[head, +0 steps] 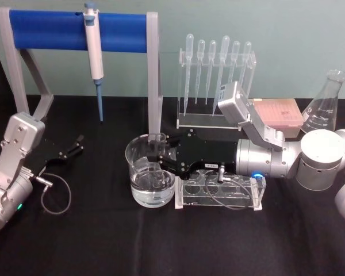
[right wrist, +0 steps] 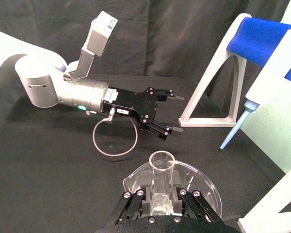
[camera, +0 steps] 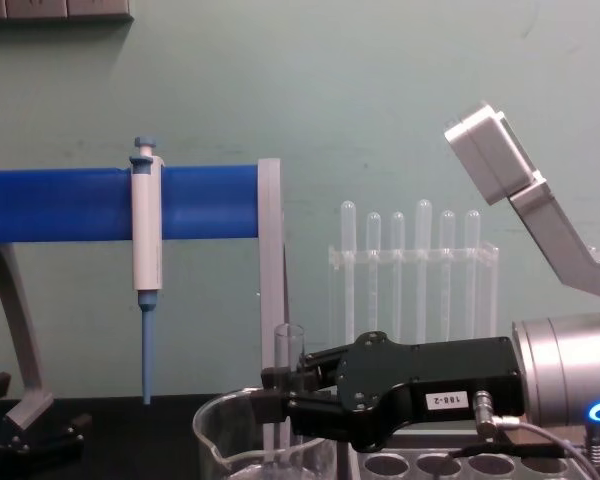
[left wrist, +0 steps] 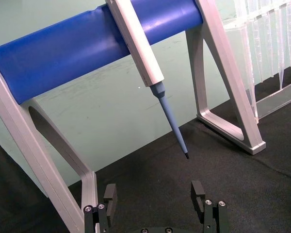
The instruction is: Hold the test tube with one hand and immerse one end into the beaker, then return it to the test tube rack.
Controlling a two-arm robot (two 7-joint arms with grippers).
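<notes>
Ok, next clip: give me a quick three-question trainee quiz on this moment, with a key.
1. True or false: the left gripper holds the test tube.
2. The tube's lower end is inside: A the beaker; B the flask; C the rack.
3. Fill in: the tool hanging on the blue bar is a ____.

Key: 1 false, as the right gripper is shut on it and the left one is open and apart from it. 2 A. 3 pipettor.
</notes>
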